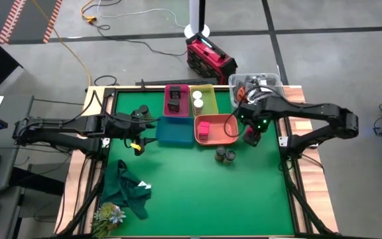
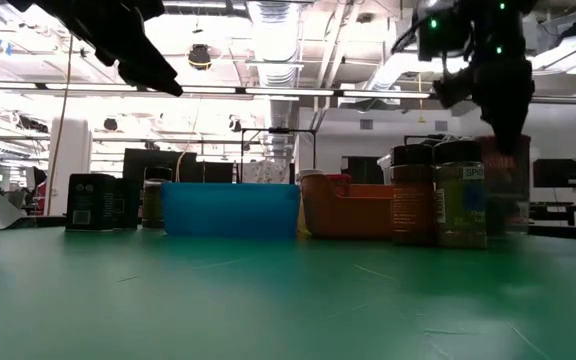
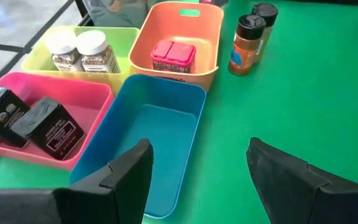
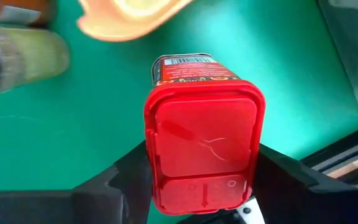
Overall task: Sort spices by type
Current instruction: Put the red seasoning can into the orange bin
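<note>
A: Right gripper clamped on a red-lidded spice tin, just right of the orange tray. Fingers on both sides of the lid end, label end pointing down at the green mat. Looks lifted well off the mat.

B: Goes in the orange tray w/ the other red-lidded tin, presumably. Room left?

A: Yes, open floor beside that one. Best to lift clear of the tray's wall first, then carry across, then lower. No dragging over the rim.

B: Watch-outs?

A: Two dark round jars standing on the mat just in front of the orange tray, touching or nearly so. Easy to clip on a low swing. Keep high until over the tray.

B: Release?

A: Lower till near the tray floor, then let go. Dropped from height, likely to tip onto the neighbour.

B: Left gripper?

A: Fingers spread wide, holding nothing, hanging over the near end of the blue tray, left of the orange tray. Fine to wait there.

B: Rest of the sort?

A: Dark tins in the pink tray behind the blue one, white-topped jars in the yellow-green one behind the orange tray's left side. Blue tray w/o contents; prob. meant for the dark jars.
</note>
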Controlling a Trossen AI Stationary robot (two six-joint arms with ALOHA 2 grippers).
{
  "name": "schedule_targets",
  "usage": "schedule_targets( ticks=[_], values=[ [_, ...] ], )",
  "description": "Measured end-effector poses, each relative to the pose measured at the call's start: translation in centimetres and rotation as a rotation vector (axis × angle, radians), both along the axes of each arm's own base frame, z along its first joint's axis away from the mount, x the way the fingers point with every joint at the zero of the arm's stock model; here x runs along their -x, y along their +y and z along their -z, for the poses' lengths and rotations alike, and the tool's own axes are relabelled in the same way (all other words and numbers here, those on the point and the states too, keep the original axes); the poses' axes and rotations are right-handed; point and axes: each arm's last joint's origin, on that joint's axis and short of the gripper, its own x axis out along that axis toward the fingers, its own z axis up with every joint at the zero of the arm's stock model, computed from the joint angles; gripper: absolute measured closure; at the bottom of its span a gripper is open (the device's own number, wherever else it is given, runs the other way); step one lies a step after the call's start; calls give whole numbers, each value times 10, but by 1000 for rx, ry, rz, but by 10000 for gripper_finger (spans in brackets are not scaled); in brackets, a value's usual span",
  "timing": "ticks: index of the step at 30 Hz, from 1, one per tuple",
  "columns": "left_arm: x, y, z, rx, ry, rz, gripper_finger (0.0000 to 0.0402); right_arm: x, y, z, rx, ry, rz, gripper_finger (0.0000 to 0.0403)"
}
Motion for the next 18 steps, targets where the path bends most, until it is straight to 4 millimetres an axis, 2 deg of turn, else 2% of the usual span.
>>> schedule_targets(
  ticks=[5, 13, 18],
  values=[
    [0, -1, 0, 9, -3, -2, 155, -6, 7, -26, 53, -39, -36, 157],
    [-2, -2, -3, 9, -33, 8, 155, -18, 7, -77, 176, -228, -94, 157],
    [-3, -2, -5, 1, -62, -6, 155, -35, 2, -90, 239, -299, -195, 157]
  ],
)
